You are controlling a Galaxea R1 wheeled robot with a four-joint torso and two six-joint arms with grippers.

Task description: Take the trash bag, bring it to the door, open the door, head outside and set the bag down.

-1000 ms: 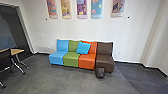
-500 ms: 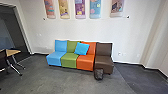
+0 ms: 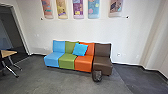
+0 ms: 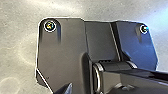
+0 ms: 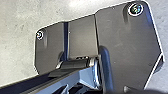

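A small dark bag (image 3: pixel 97 76) stands on the floor in the head view, right in front of the brown seat at the right end of a row of seats. Its surface looks black and slightly shiny. Both wrist views look down on grey floor beyond the robot's own dark plate. How my grippers' fingers stand cannot be told.
Joined blue, green, orange and brown seats (image 3: pixel 67 61) stand along the white wall, a blue cushion (image 3: pixel 80 49) on them. A table (image 3: pixel 8 53) with metal legs is at the left, near a dark doorway (image 3: pixel 15 32). Colourful panels (image 3: pixel 78 8) hang above.
The head camera has moved: the seats, bag and table show further left, and the bag a little lower and larger.
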